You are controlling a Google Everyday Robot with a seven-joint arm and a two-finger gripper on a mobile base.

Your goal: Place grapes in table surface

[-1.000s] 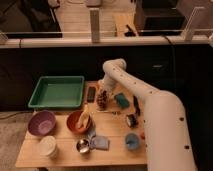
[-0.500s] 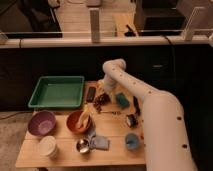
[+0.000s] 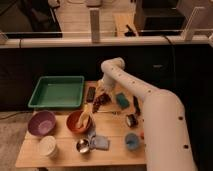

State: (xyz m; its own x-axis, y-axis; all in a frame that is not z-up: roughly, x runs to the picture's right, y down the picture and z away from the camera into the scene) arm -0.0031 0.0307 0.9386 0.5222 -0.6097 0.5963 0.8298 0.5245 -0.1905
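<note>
The grapes [image 3: 100, 101], a small dark red-purple bunch, are at the back middle of the light tan table surface [image 3: 116, 131], just right of a black item [image 3: 91, 93]. My gripper [image 3: 103, 94] hangs from the white arm [image 3: 131, 86] directly above the grapes and touches or nearly touches them. The bunch rests on the wood.
A green tray [image 3: 57, 92] stands at the back left. A purple bowl [image 3: 41, 123], an orange bowl [image 3: 79, 121], a white cup [image 3: 48, 146], a metal cup [image 3: 82, 145], a blue cloth [image 3: 99, 142], a blue cup [image 3: 131, 141], a teal sponge [image 3: 122, 100] and a small can [image 3: 131, 120] stand around.
The gripper and the grapes under it are in about the same place as before. Everything else stands as before.
</note>
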